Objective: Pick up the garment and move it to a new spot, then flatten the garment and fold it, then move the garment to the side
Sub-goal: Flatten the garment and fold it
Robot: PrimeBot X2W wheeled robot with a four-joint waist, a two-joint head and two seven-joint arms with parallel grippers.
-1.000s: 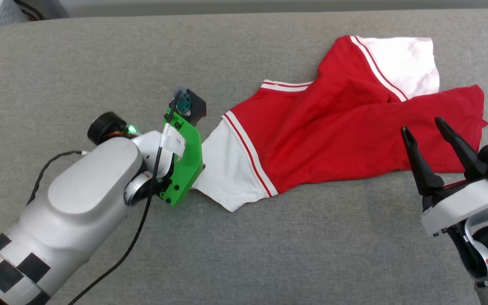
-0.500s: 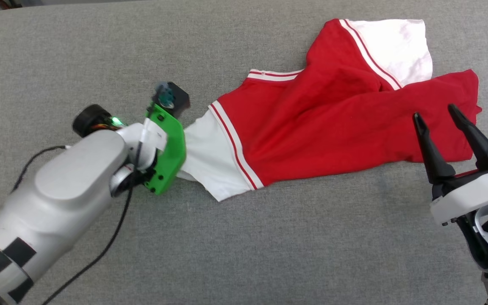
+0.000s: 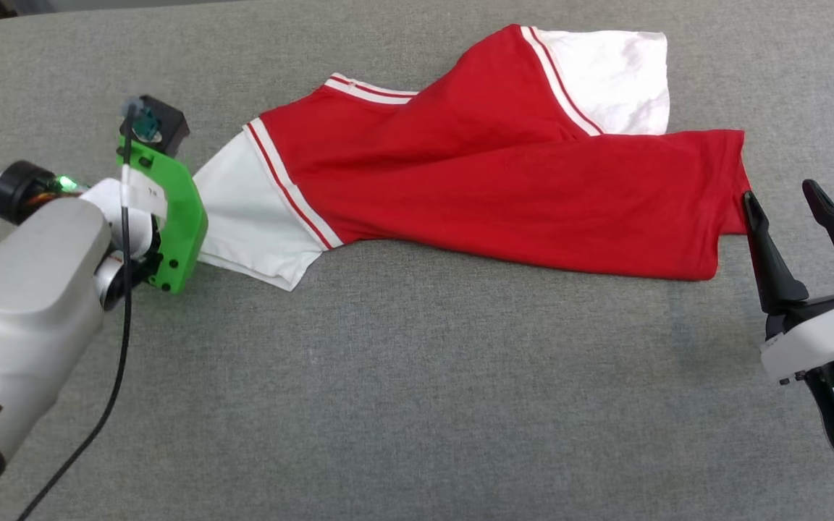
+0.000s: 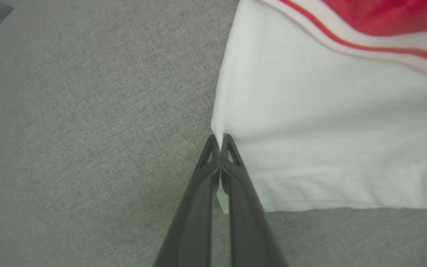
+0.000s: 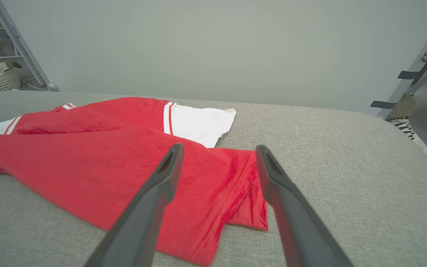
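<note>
Pale wall [image 5: 213, 44] behind grey cloth-covered tabletop [image 3: 417, 405]. Red jersey [image 3: 504, 188] is laid rumpled across its far half. White sleeve [image 4: 328, 122] is pinched in pressed-together jaws of left gripper [image 4: 220, 139]; right gripper [image 3: 780, 190] is held spread near the hem. Pick-up judged in hand; release called for next.

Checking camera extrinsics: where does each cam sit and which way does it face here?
Head: on the head, facing down at the garment on grey padding; left forearm, right gripper show.
Left wrist: along the shut left gripper, pinching the white sleeve.
Right wrist: low across the garment toward a wall; open fingers show.
Shared: head and left wrist both show that sleeve.
</note>
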